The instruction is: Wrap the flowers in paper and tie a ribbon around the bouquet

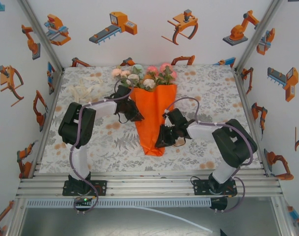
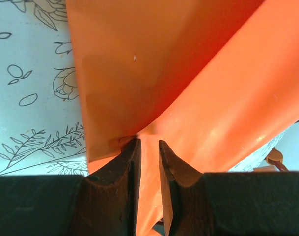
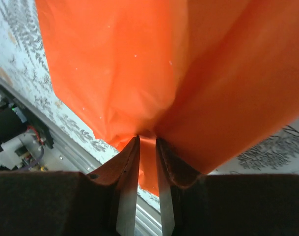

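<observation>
Currently the bouquet (image 1: 154,115) is laid mid-table, with its flowers (image 1: 147,77) at the far end and its tip pointed near. A fold of the paper (image 2: 198,73) is pinched in the left gripper (image 2: 149,147) at the cone's left edge, and another is clamped in the right gripper (image 3: 148,142) nearer, on the right. The ribbon (image 1: 85,92) is heaped at the far left, not yet tied. Should either pinch be slackened, the wrap could be sprung open; should both be pulled apart, the paper could be torn.
</observation>
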Robot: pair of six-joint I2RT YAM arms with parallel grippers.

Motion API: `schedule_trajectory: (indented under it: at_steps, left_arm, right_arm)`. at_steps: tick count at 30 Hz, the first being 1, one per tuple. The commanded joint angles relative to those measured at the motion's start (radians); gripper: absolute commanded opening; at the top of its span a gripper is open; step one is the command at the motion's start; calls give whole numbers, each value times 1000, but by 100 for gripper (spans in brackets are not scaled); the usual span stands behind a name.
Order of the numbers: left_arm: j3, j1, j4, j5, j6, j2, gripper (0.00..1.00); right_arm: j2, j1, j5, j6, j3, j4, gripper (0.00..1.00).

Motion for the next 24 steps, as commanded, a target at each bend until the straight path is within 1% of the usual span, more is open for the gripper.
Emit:
schedule_trajectory:
  at_steps: [1, 5, 8, 12, 14, 16, 20, 24]
  left_arm:
    - [-16, 25, -51, -55, 45, 8, 26]
    - [-11, 28, -50, -43, 52, 5, 26]
    - [-8, 28, -49, -34, 48, 6, 26]
    - [-12, 29, -49, -41, 48, 2, 26]
    - [-11, 30, -54, -39, 52, 0, 26]
    - [-13, 30, -60, -37, 65, -18, 27]
    - [-47, 26, -58, -21, 98, -113, 34]
    - [-81, 19, -79, -16, 126, -242, 37]
  right_arm:
    - [-47, 10, -8, -3, -13, -56, 25]
    - [-139, 18, -8, -6, 32, -131, 26]
    - [-165, 44, -7, 41, -16, -61, 26]
    - [-86, 89, -36, 114, -100, 84, 26]
    - [-46, 96, -41, 124, -128, 117, 26]
    - [-42, 95, -27, 130, -138, 114, 25]
    - [-131, 94, -11, 121, -95, 61, 26]
    - [-233, 63, 44, 110, -46, 20, 26]
